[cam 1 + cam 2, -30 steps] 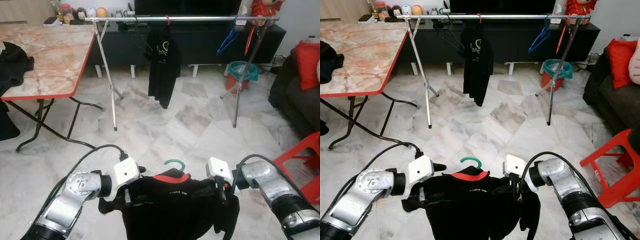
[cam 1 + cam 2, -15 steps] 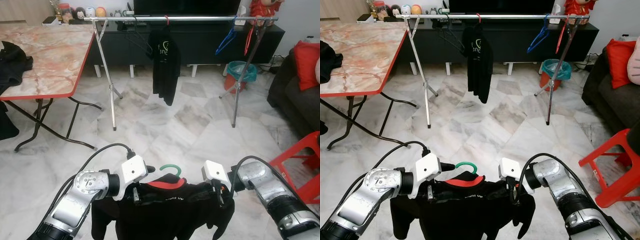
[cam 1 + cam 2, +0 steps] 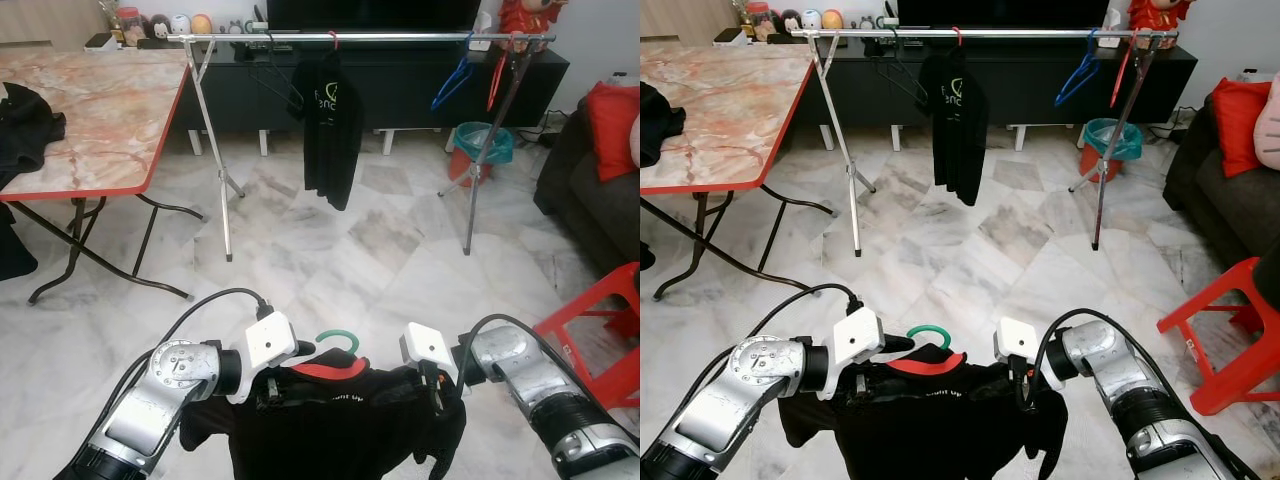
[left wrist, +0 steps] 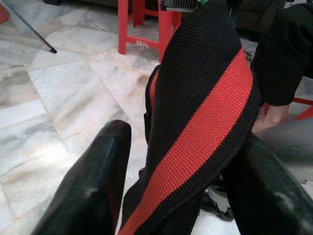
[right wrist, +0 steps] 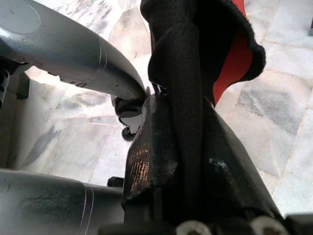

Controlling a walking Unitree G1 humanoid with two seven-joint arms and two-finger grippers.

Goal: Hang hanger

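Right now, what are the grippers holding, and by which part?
Only the right one holds the black shirt on its green-hooked hanger: left gripper is open around the red-striped collar side, right gripper pinches the opposite shoulder fabric.

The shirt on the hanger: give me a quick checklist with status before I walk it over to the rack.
1. Left claw on the shirt at the collar: not yet, the left wrist view has the red-striped collar between the open fingers.
2. Right claw on the shirt's other shoulder: ok, fabric is pinched tight in the right wrist view.
3. Green hook sticking up free above the collar: ok.
4. Free space on the rail: ok, there is a bare stretch between the hung black shirt and the blue hanger.
5. Path across the floor to the rack: ok.
6. Hanger seated inside both shoulders: cannot tell, fabric hides it.
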